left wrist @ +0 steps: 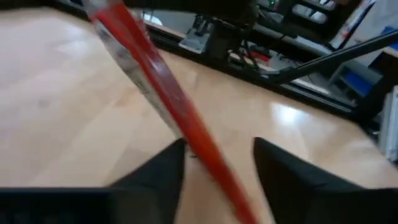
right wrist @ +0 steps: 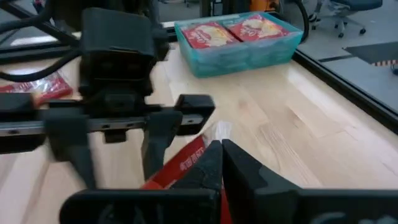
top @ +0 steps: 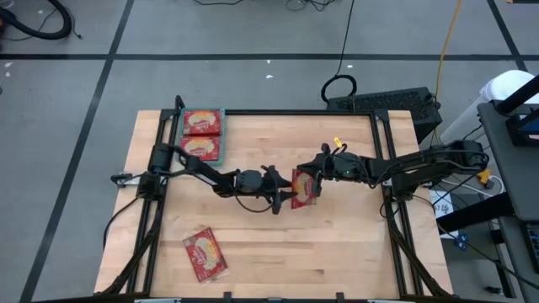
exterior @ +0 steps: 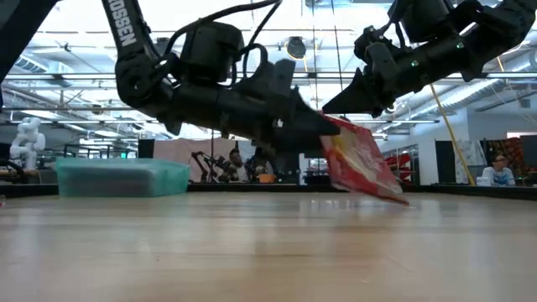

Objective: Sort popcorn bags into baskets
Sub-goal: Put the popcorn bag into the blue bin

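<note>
At mid-desk our two hands meet over one popcorn bag (top: 304, 187): our right hand (top: 315, 177) is clenched on its upper edge, holding it tilted with the low corner just above or brushing the wood, while our left hand (top: 280, 195) stands released, its fingers (left wrist: 163, 171) spread to either side of the packet's thin red edge without pressing it. From our left hand the bag lies straight ahead, between the fingers; its long axis runs slantwise away from the wrist, so we judge that a grip here would take it across the short width. We read this as a hand-over, with the left arm the one nearer the teal basket (top: 221, 135), which sits at the far left corner of the desk (top: 354, 244) and already holds two packets side by side. A further loose bag (top: 205, 254) lies flat near the front left edge, well apart from both hands. Nothing stands on the open wood between the held bag and the basket; only the left arm's own reach crosses that path.
</note>
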Controlling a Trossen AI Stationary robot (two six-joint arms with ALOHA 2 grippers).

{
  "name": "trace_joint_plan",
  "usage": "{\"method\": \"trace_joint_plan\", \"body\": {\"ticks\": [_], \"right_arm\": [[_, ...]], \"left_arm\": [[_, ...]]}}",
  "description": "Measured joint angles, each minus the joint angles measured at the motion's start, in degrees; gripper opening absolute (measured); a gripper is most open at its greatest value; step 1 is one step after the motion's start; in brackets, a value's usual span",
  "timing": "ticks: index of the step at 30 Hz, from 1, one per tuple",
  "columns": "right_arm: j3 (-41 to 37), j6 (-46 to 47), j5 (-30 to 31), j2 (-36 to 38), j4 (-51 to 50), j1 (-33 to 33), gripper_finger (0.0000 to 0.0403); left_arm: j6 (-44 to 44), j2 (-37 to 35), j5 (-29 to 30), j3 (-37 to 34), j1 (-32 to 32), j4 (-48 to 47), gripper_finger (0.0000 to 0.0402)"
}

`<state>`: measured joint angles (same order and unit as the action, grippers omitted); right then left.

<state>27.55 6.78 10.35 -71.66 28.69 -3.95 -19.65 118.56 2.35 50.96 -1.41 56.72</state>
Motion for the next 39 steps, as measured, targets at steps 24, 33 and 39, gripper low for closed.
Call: {"method": "trace_joint_plan", "body": {"ticks": [24,33,39], "right_arm": [[12.63,-1.46,-6.21,10.95,-19.91,-3.55,0.0184],[28.28,-5.07,-13.79,-6.1,-30.35,-3.54,0.0209],[32.99,-8.42,-13.7,-16.65,-30.51,-3.61,0.0196]], "left_arm": [[21.04,-32.05,-3.55,-0.3,6.86,-50.09,0.0005],[20.61,-36.15,-3.39,-0.37,6.86,-65.05,0.0004],[20.75,-35.97,-1.88,-0.37,6.54,-68.32,0.0008]]}}
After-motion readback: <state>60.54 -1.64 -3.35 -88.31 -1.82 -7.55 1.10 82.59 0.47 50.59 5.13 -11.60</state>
